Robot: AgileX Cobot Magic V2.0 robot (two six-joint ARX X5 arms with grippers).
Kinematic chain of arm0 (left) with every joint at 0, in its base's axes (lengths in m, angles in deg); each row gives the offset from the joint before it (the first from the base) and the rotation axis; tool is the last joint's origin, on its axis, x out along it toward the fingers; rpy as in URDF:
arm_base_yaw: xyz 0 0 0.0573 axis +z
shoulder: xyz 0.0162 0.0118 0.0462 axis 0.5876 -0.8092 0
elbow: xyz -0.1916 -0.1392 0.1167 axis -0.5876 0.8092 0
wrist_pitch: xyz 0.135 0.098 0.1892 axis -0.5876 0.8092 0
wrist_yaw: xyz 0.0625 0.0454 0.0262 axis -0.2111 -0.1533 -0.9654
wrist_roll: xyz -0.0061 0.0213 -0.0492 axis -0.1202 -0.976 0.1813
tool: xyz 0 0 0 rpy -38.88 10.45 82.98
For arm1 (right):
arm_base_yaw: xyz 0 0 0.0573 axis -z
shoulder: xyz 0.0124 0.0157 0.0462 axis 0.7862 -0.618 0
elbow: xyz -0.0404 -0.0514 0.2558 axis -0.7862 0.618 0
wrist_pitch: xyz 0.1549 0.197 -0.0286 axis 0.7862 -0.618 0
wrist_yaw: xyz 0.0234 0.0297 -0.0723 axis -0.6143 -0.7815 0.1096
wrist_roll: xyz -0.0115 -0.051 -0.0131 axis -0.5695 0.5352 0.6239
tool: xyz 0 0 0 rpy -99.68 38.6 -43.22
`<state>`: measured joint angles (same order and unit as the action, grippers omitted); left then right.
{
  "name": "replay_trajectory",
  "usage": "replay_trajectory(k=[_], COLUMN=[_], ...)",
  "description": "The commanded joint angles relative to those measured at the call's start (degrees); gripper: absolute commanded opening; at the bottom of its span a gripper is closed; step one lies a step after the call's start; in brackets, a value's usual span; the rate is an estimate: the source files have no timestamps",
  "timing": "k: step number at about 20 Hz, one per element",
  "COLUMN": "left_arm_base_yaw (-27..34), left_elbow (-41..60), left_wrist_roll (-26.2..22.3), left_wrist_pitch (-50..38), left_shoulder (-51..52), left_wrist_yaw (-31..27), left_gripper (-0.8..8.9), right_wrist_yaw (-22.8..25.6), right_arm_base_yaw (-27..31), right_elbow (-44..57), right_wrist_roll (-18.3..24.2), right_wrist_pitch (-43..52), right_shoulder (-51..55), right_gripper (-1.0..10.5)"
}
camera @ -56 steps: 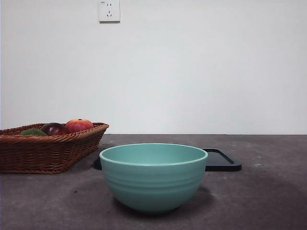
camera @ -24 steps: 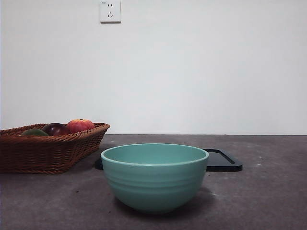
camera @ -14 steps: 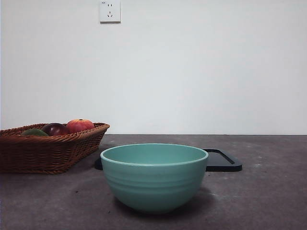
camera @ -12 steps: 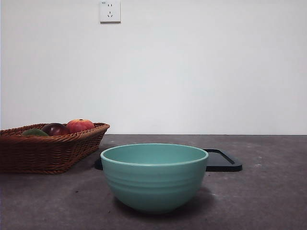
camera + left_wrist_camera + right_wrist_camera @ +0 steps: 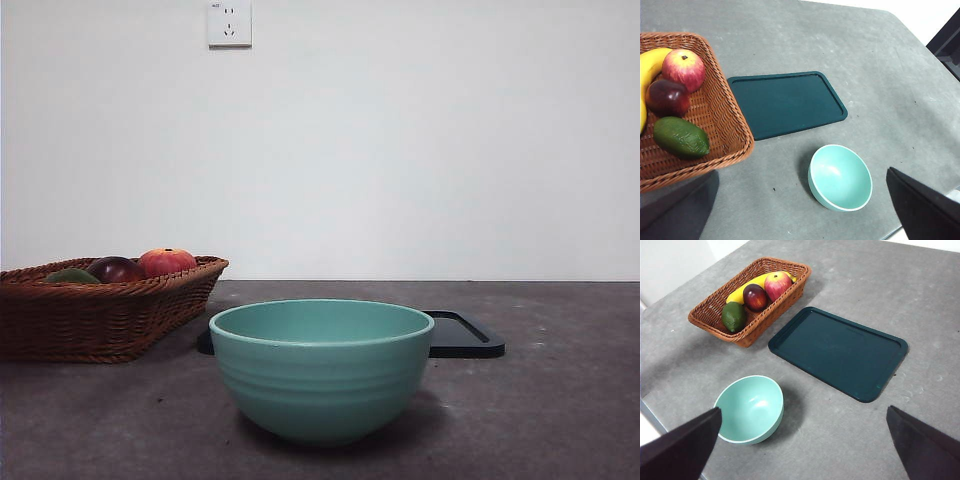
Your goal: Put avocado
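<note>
No legible text on anything.

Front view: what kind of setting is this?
Likely a lab test bench: a bare grey table against a plain white wall with a socket, staged with a wicker fruit basket and teal ceramic bowl.

A white wall [image 5: 420, 150] with a socket [image 5: 229, 22] backs the grey table [image 5: 560, 400].

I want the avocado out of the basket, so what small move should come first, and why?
Probably bring the left gripper down over the avocado. It lies in the basket beside the dark red fruit, untouched, and both grippers hang high above the table with jaws wide open. The left wrist view shows the avocado closer than the right gripper view does.
</note>
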<state>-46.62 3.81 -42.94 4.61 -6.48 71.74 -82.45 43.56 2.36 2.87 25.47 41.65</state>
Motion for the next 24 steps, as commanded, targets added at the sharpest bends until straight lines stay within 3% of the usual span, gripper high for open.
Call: replay_trajectory(k=[1, 6, 12, 18, 24], left_arm_base_yaw=[-0.11, -0.11, -0.11, -0.11, -0.11], left_elbow=[-1.09, -1.31, -1.31, -3.80, -13.94], left_wrist_roll=[-0.02, 0.24, 1.92, 4.39, 4.24], left_wrist_pitch=[-0.44, 3.54, 5.66, 4.70, 2.03], left_shoulder=[-0.15, -3.10, -16.83, -35.54, -50.64], left_wrist_yaw=[0.22, -0.22, -0.74, -11.04, -17.75], left_gripper=[6.60, 6.55, 6.53, 6.52, 6.52], right_wrist_yaw=[-0.20, -0.22, -0.22, -0.22, -0.22], right_arm_base_yaw=[-0.28, -0.28, -0.28, -0.28, -0.28], right_elbow=[-1.09, -1.09, -1.09, -1.09, -1.09], right_wrist_roll=[0.44, 0.44, 0.44, 0.44, 0.42], right_wrist_pitch=[0.42, 0.63, 1.25, 1.25, 1.22], right_shoulder=[-0.33, -0.31, -0.33, -0.33, -0.31], right_gripper=[5.6, 5.6, 5.6, 5.6, 5.6])
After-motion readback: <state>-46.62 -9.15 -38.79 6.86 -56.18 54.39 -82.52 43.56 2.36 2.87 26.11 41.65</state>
